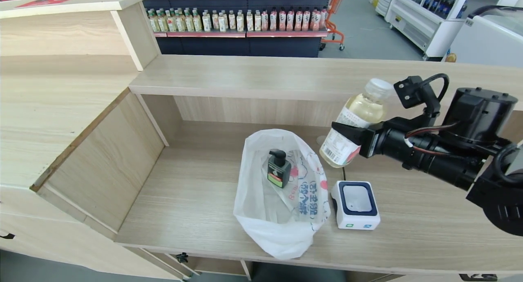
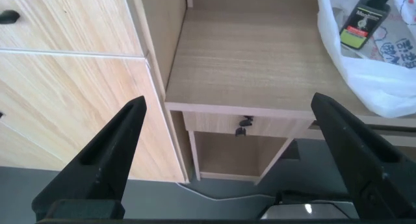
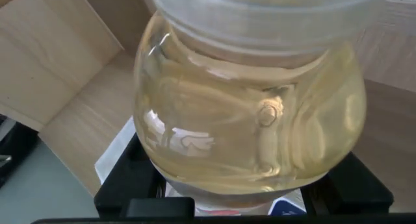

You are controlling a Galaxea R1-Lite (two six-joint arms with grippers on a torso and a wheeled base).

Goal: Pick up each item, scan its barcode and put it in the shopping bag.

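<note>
My right gripper (image 1: 347, 137) is shut on a clear bottle of pale yellow drink (image 1: 355, 122), gripping its labelled middle and holding it tilted in the air above the white barcode scanner (image 1: 356, 204). From the right wrist, the bottle (image 3: 253, 113) is seen close up. The white shopping bag (image 1: 282, 192) lies open on the counter left of the scanner, with a dark pump bottle (image 1: 279, 168) inside it. My left gripper (image 2: 227, 152) hangs open above the counter's front edge, holding nothing, with the shopping bag (image 2: 370, 74) and pump bottle (image 2: 361, 19) farther off.
The wooden counter (image 1: 188, 200) has a raised back ledge (image 1: 261, 75) and a side wall (image 1: 102, 159) on the left. A drawer with a key (image 2: 244, 123) sits under the counter front. Shelves of drinks (image 1: 241, 20) stand in the room behind.
</note>
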